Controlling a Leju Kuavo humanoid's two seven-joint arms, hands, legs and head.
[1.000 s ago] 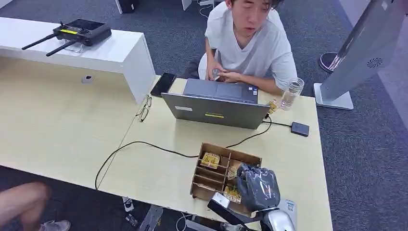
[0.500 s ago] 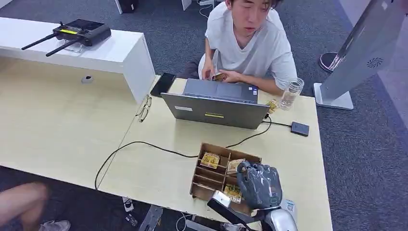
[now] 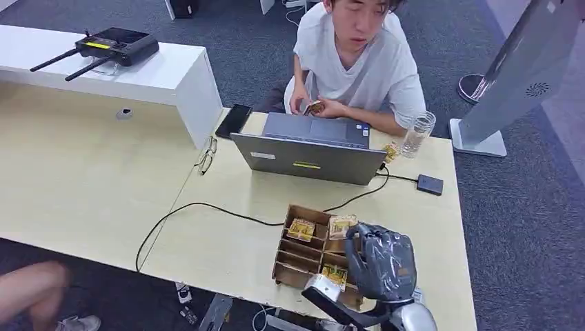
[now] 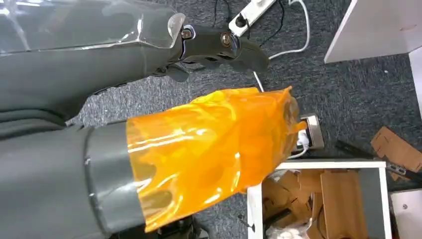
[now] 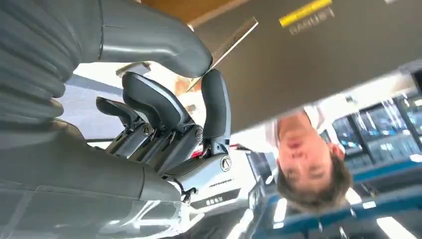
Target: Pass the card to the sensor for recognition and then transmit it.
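My right hand (image 3: 381, 265) pinches the card (image 3: 342, 226) thinly between thumb and finger; swinging fast toward the sensor (image 3: 430, 184) risks dropping it.

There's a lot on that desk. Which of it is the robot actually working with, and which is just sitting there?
Part of the job:
- card, pinched in the right hand
- wooden card box with more cards
- small black box on a cable, possibly the sensor

Just lying about:
- laptop
- glasses
- phone
- drinking glass
- black device with antennas
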